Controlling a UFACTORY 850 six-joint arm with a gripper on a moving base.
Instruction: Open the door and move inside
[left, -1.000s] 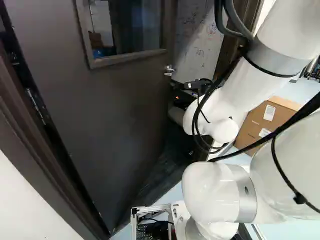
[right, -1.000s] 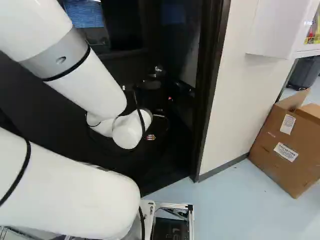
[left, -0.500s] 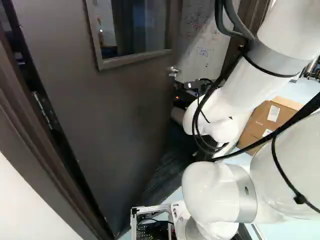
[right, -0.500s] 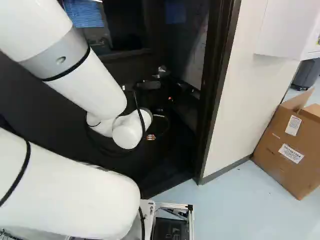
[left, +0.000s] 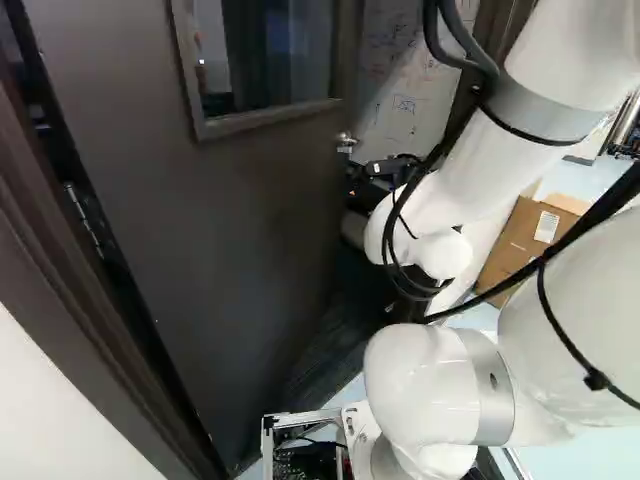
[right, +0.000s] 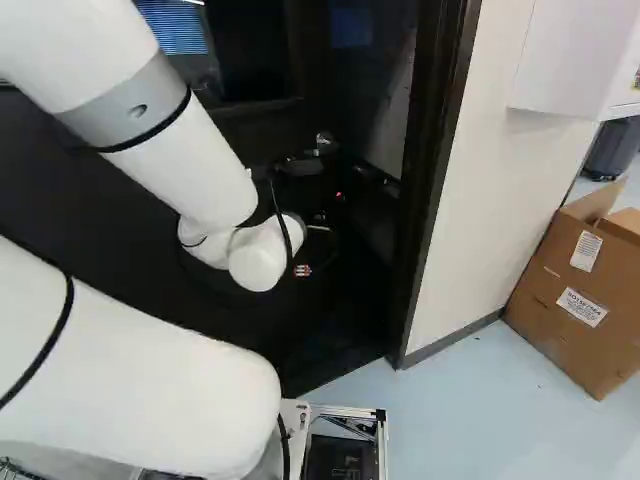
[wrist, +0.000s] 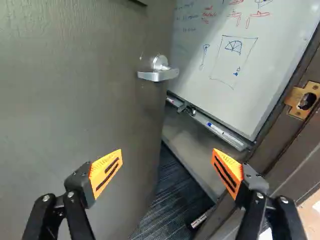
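The black two-fingered pincer (wrist: 167, 157), released, faces the dark grey-brown flat door (wrist: 75, 90) standing ajar ahead; probably heavy and rigid, it looks best pushed beside its silver metal lever (wrist: 157, 76).

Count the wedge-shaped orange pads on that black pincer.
2: on the black two-fingered pincer, one orange pad is on the side towards the flat grey-brown door, the second orange pad towards the dark brown door frame. Neither looks hidden.
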